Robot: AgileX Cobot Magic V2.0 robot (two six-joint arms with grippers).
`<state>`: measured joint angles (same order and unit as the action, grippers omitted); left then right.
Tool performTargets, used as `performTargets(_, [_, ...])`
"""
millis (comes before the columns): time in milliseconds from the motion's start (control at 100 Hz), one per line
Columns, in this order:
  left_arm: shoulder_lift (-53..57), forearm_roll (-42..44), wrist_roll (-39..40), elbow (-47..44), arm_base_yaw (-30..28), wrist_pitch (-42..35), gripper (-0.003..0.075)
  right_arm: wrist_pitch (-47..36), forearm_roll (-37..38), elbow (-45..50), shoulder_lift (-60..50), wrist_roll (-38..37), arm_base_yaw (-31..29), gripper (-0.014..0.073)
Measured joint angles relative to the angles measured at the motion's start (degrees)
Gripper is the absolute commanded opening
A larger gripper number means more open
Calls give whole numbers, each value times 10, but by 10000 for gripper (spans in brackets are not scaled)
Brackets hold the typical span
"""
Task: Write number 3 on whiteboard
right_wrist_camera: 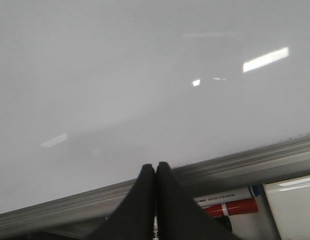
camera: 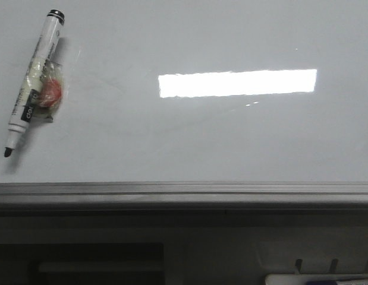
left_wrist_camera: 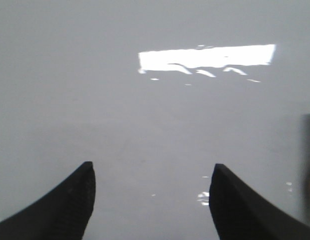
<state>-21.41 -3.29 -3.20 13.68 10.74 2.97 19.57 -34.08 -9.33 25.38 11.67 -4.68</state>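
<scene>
A: How does the left gripper (left_wrist_camera: pixel 152 200) stand?
B: Its two dark fingers (left_wrist_camera: pixel 69 205) are spread wide apart, with nothing between them.
A: And the right gripper (right_wrist_camera: pixel 156 172)?
B: Its fingers (right_wrist_camera: pixel 137 205) are pressed together, tips touching, gripping nothing. Neither arm appears in the front view.

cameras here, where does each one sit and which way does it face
Front view: looks forward and down over the whiteboard, with a marker lying at left; no arm shows.
Left wrist view: above the board, left gripper open.
Right wrist view: at the board's frame, right gripper shut, empty; a red marker below.
All share the board; no 3 written.
</scene>
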Motion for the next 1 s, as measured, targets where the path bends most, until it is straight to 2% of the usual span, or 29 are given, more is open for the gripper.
performTargets(260, [-4,11,0,-1,214,-9,443,1,0,0,0,0,0,-41])
performTargets(400, [-44,10,0,-1,281,-22,441,1,0,0,0,0,0,-41])
performTargets(730, [-240,-33,0,4,296,-125,441,1,0,0,0,0,0,-41])
performTargets(1000, [-323,-62,0,5,296,-189,440,1,0,0,0,0,0,-41])
